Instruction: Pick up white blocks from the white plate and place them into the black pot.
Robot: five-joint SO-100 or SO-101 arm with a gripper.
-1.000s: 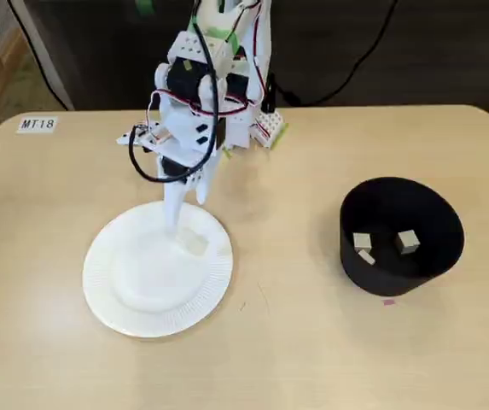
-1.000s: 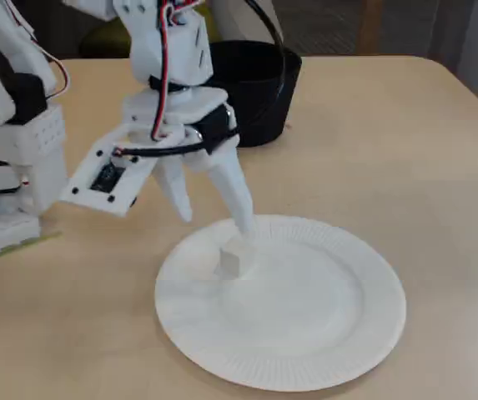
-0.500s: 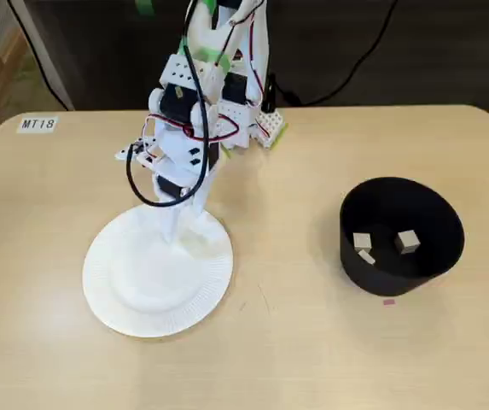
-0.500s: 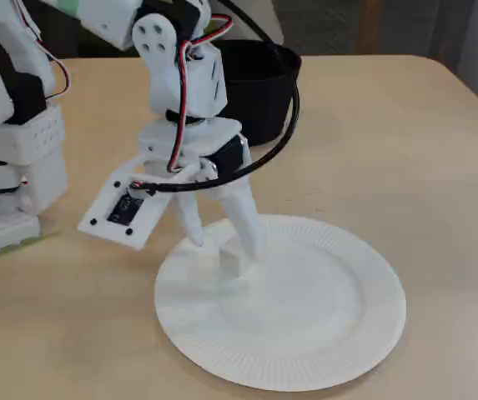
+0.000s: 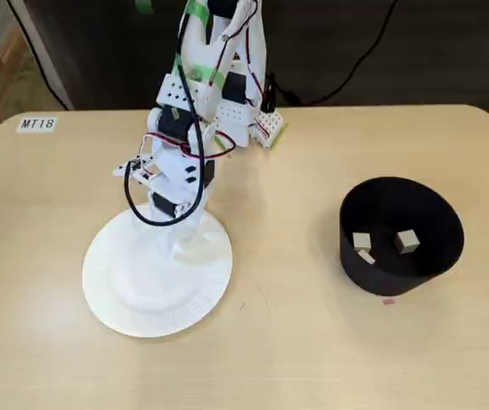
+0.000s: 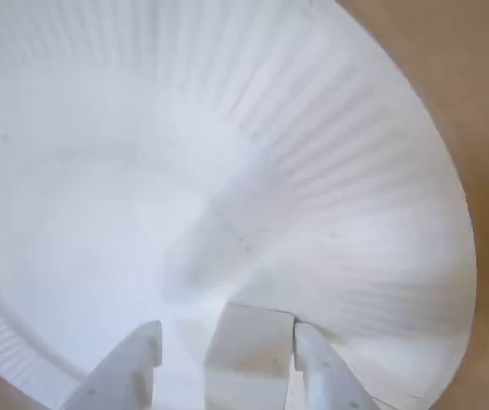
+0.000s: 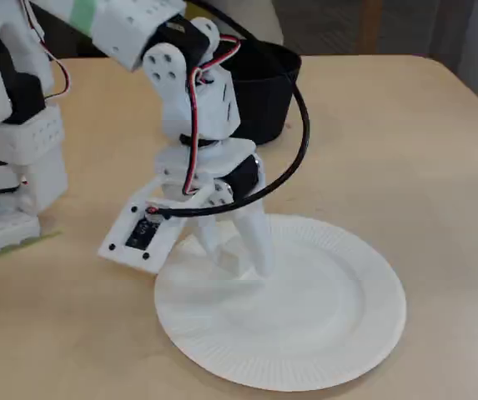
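Reaching down onto the white plate point(image 7: 322, 333), the gripper point(image 6: 227, 359) stands with its two fingers point(image 6: 125, 376) on either side of one white block point(image 6: 246, 354); in the wrist view the right finger touches the block's side and the left finger is a little apart from it, so the fingers are not yet clenched on it. This block rests on the plate's flat part, close to the ribbed rim on the side toward the arm. In a fixed view from the side the fingertips point(image 7: 259, 254) touch the plate and the block shows between them. In the fixed view from above, the plate point(image 5: 116, 290) lies on the left part of the light wooden surface point(image 5: 295, 359), with the arm point(image 5: 189, 162) bent over its upper right edge. Well apart, to the right in this view, stands the black pot point(image 5: 398, 256), and inside it lie three more white blocks point(image 5: 407, 242), two at the left touching each other and one alone at the right. Farther back, at the left corner of the surface, there is a small white label point(image 5: 37, 124).
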